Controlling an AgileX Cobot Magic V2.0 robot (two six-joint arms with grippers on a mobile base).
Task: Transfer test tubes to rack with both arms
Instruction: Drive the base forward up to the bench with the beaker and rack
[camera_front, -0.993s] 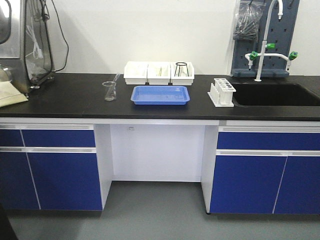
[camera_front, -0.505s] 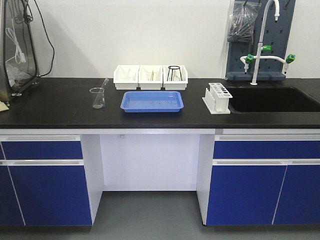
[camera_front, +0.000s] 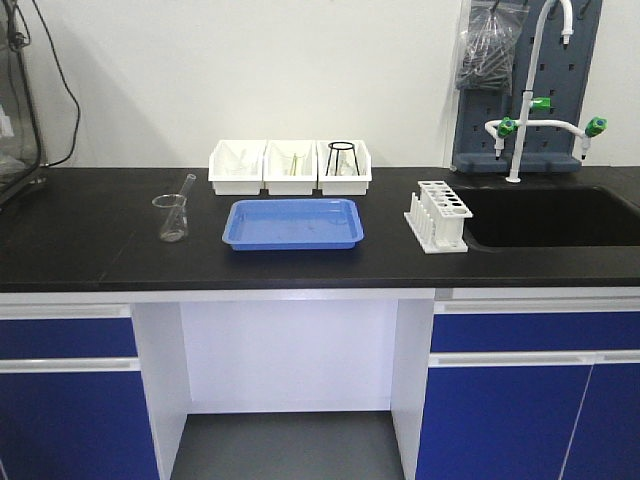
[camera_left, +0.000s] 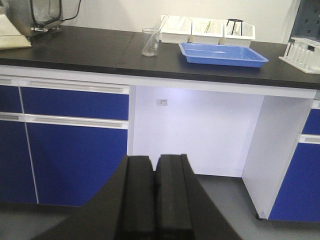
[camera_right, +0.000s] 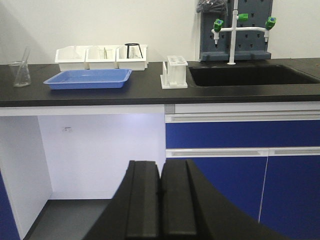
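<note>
Left gripper: my two black fingers are pressed flat together, with only a thin seam between them and nothing held. Right gripper: same condition, fingers closed against each other and holding nothing. Both grippers sit below counter height, in front of the blue cabinet fronts.

Rack: it stands upright on the black countertop, just beside the left edge of the sink and to the right of the blue tray. In the left wrist view the rack lies far up and to the right of my jaws, at the frame edge. In the right wrist view the rack lies well above my jaws and slightly to their right.

Test tubes: I cannot make out individual ones. The white bins behind the tray hold slender contents too small to identify. A glass beaker stands left of the tray.
</note>
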